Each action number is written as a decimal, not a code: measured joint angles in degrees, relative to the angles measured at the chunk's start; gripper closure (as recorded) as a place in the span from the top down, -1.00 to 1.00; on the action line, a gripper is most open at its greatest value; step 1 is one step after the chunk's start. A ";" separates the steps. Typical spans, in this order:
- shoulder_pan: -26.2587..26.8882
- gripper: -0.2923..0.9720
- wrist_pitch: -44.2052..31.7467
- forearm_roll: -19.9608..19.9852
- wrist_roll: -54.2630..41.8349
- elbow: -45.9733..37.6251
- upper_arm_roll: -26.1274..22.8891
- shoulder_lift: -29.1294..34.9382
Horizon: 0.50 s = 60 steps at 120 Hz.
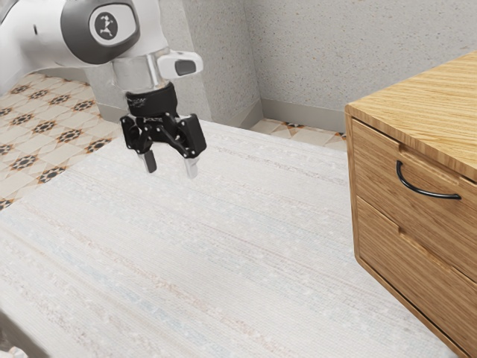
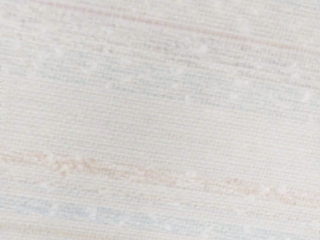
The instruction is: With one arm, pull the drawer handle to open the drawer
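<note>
The tool (image 1: 171, 165) hangs open and empty, its two black fingers (image 1: 150, 161) spread apart and pointing down, with nothing between them. It hovers above the counter (image 1: 223, 246) without touching it, toward the exterior view's upper left. Above it rises the white and grey arm (image 1: 89, 30), which comes in from that view's upper left corner. Directly under the hand, the wrist view looks straight down on bare counter (image 2: 160, 120): a pale, finely woven surface crossed by faint pinkish and bluish streaks. In the exterior view the same whitish, streaked surface runs on toward the right, where a wooden cabinet (image 1: 432, 104) stands on it at the right edge, well apart from the tool. The cabinet's front faces the exterior view's left and lower left and carries two drawers, one above the other. The upper drawer (image 1: 387, 168) has a thin black curved handle (image 1: 421, 192) fixed across its front; the front sits level with the front of the lower drawer (image 1: 417, 261) beneath it and looks shut. Nothing touches the handle. Behind the counter, at the exterior view's left, lies a floor (image 1: 45, 127) of patterned tiles, and a plain grey wall (image 1: 335, 52) closes the background above the cabinet's top.
</note>
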<state>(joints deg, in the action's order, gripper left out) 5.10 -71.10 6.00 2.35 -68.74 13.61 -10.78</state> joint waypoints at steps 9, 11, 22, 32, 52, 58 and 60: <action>-0.01 0.54 -3.95 0.22 0.31 -0.16 0.01 0.04; -0.02 0.54 -4.64 0.26 0.38 -0.19 0.01 0.04; -0.03 0.54 -7.60 0.23 0.47 0.27 0.01 0.25; 0.15 0.54 -9.18 -0.50 -1.85 5.69 -0.42 3.78; -0.05 0.54 -6.54 -1.92 -15.45 7.71 -3.89 11.89; 0.34 0.54 -5.26 -2.81 -19.25 7.72 -4.05 11.68; 0.47 0.54 -4.85 -3.11 -20.46 7.72 -4.11 11.69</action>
<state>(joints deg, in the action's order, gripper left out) 5.57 -75.95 2.89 -18.10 -61.02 9.49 0.91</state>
